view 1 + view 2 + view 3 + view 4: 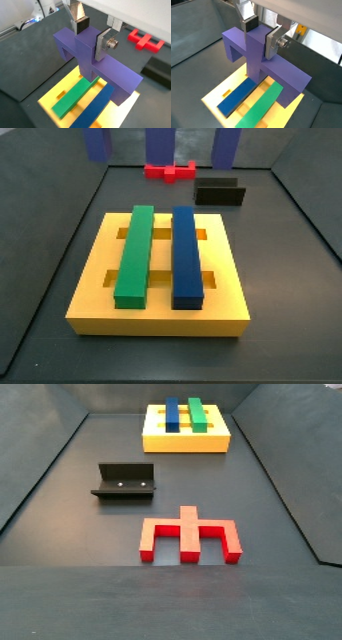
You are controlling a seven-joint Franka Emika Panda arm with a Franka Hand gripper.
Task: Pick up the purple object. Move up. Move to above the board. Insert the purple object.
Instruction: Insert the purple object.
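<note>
The gripper (92, 34) pinches the central stub of the purple object (93, 62) between its silver fingers (271, 42), pads tight against both sides. The piece hangs in the air above the yellow board (160, 303), clear of its green bar (134, 263) and blue bar (186, 262).

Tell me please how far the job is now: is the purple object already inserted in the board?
Not yet. Done: the gripper is shut on the purple object and has it lifted. In hand: both wrist views show it held in the air above the board. Left: lowering and inserting; the green bar and blue bar already sit there.
</note>
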